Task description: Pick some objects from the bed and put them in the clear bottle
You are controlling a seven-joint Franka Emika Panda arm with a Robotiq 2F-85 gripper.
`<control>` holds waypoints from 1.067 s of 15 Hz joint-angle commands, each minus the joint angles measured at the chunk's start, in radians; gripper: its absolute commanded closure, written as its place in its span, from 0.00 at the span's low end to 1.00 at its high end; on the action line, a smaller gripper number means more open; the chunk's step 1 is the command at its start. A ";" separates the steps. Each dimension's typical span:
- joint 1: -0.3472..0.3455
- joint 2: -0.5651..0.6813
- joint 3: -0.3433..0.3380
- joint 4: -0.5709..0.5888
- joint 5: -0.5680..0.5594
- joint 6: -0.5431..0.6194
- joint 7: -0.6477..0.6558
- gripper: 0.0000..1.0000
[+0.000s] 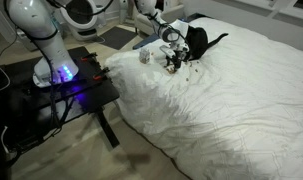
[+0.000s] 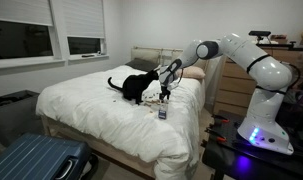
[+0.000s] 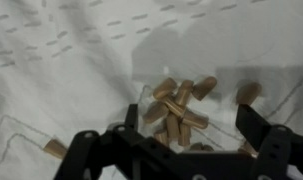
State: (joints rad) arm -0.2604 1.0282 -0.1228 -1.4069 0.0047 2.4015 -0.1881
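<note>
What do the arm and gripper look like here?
The arm is glossy white with rounded, bulky segments and darker joints; a blue-purple light glows at its base. The gripper is black, with two blocky fingers.

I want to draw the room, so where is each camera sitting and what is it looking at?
An exterior view: high beside the robot's base, looking across the bed at the cat; the arm shows.
An exterior view: off the bed's foot, facing the headboard; the arm reaches in.
Wrist view: straight down onto the pellets; the fingers show.
Both exterior views share the cat and bed.
</note>
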 commanded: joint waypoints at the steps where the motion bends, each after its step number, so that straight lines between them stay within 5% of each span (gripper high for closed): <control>1: -0.008 0.034 0.006 0.063 -0.003 -0.053 0.030 0.00; 16: -0.028 0.094 0.002 0.148 0.001 -0.105 0.050 0.01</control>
State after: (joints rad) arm -0.2813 1.1013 -0.1229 -1.3109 0.0057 2.3383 -0.1665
